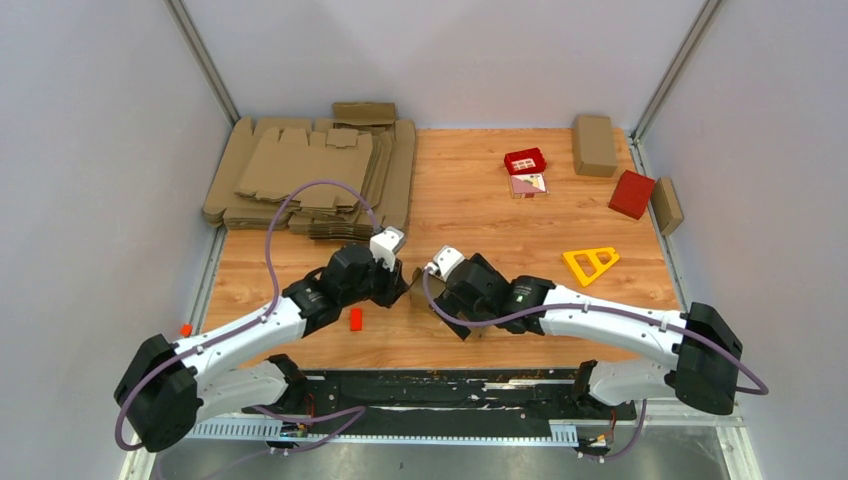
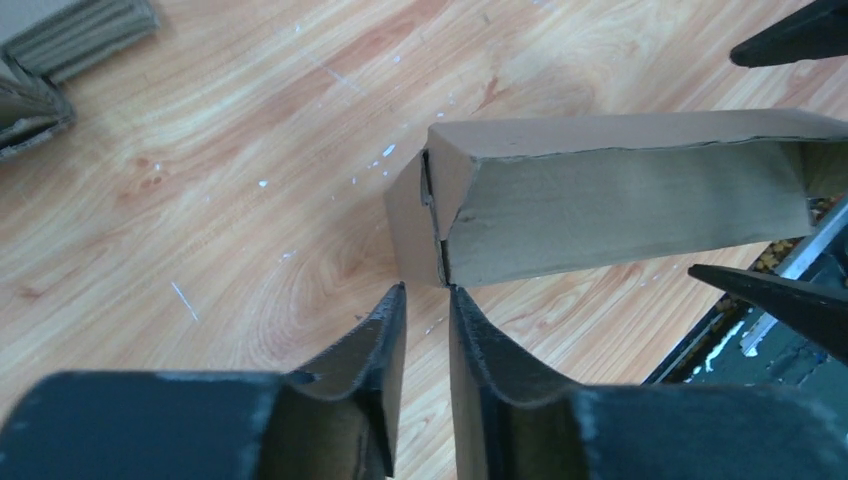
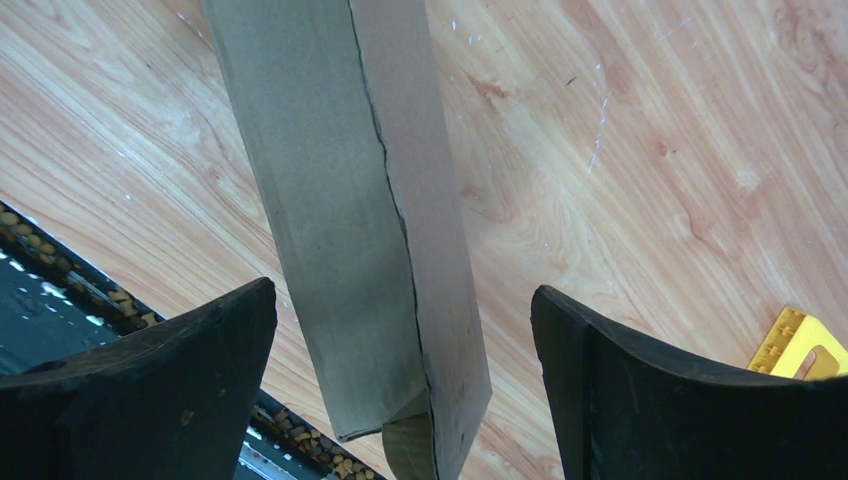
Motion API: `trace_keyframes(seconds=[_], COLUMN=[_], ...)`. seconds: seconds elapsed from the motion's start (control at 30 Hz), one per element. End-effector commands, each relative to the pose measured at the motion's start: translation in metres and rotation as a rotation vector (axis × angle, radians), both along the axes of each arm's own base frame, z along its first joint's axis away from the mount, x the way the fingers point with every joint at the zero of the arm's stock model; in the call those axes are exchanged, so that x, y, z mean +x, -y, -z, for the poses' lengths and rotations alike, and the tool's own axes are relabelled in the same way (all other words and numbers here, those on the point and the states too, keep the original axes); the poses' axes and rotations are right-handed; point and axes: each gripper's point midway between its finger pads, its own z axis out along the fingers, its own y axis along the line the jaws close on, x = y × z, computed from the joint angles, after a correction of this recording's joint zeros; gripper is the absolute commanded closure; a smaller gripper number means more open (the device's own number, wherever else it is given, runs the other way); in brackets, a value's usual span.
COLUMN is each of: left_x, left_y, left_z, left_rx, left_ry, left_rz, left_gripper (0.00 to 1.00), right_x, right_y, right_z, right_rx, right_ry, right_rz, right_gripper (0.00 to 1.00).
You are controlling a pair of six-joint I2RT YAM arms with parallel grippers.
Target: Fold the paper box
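Your left gripper [image 2: 427, 300] sits just short of the paper box [image 2: 620, 195], at its closed end, fingers nearly together and empty. The box lies on the table [image 1: 480, 215]. Your right gripper [image 3: 405, 330] straddles it, jaws spread wide, not touching.

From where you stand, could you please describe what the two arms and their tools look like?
Both arms have white link covers and bulky black joints. A lilac cable loops along each. The left tool and right tool carry small white wrist modules and black fingers with curved, matte inner faces.
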Motion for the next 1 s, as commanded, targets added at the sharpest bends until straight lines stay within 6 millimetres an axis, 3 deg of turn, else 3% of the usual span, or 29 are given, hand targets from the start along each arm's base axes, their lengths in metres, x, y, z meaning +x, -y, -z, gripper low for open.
trace_keyframes(seconds=[0.0,0.13,0.33,0.53,0.77,0.97], left_x=[0.007,0.017,0.026,0.027,0.026,0.021], left_y=[0.006,0.012,0.021,0.023,0.025,0.024], left_z=[-0.036,-0.049,-0.042,-0.037,-0.035,-0.024], left_rx=[-0.073,-0.066,-0.036,-0.037,-0.046,-0.047], left_ry=[0.112,0.143,0.13,0.118,0.127,0.102], left_rz=[0.014,0.019,0.029,0.031,0.041,0.05], left_gripper=[0.67,0.62,0.62,0.79,0.99,1.0], right_x=[0.008,0.012,0.011,0.012,0.005,0.006], right_y=[-0.016,-0.016,-0.026,-0.027,-0.035,-0.027], right_z=[-0.044,-0.053,-0.047,-0.034,-0.032,-0.025], right_rx=[0.116,0.102,0.048,-0.051,-0.024,-0.094], right_ry=[0.065,0.089,0.102,0.134,0.15,0.209], right_rz=[0.003,0.0,-0.025,-0.006,-0.024,-0.005], right_gripper=[0.01,0.02,0.1,0.18,0.28,0.33])
